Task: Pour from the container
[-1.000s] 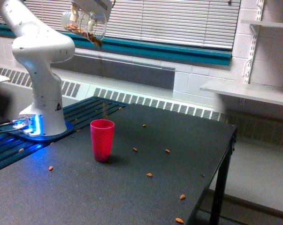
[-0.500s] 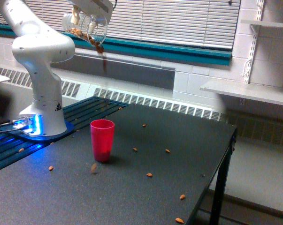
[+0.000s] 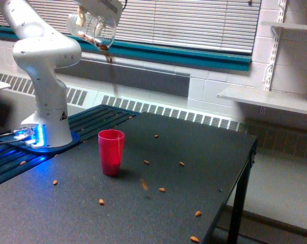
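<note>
- The clear, round, wide-mouthed jar [image 3: 92, 30] of glass or plastic hangs high at the top of the exterior view's left, tipped with its mouth down and toward the exterior view's right, well above the table.
- Small brown almond-shaped pieces [image 3: 85, 35] lie inside it along the lower wall, and a thin brown streak [image 3: 110, 63] trails down from its lip.
- The white gripper [image 3: 94, 12] is clamped on the jar; its fingers are mostly cut off by the top edge.
- The glossy white, rounded robot arm [image 3: 44, 56] stands on a base glowing blue; a small black triangular mark sits on its column, too small to read.
- A smooth red plastic cup [image 3: 111, 152], tapered and open-topped, stands upright on the matte, speckled dark table [image 3: 204, 152], below the jar.
- Scattered brown pieces [image 3: 162, 189] lie on the table around the cup, none touching it.
- Horizontal slatted blinds [image 3: 194, 23] and a teal band cross the white block wall behind.
</note>
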Controlling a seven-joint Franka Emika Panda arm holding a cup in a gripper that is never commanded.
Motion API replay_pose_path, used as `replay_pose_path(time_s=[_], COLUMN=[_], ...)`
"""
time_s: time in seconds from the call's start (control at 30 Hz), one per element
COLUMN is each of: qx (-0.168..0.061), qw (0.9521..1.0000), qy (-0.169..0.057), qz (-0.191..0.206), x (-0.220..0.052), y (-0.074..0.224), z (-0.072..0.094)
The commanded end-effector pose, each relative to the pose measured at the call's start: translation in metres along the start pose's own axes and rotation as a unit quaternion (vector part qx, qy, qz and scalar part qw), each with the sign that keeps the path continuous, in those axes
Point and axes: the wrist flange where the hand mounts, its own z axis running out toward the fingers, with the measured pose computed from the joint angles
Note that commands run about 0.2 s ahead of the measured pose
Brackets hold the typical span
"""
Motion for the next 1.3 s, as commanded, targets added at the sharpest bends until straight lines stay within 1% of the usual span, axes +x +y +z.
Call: replay_pose_path(time_s=[0.03,0.57,1.3], qx=[-0.002,-0.005,-0.015], qw=[1.0,1.0,0.9999], qy=[0.004,0.001,-0.006], qz=[0.0,-0.004,-0.005], x=[-0.0058,-0.0104,-0.0114], y=[0.0035,0.0073,0.009], z=[-0.0066,-0.0053,-0.0095])
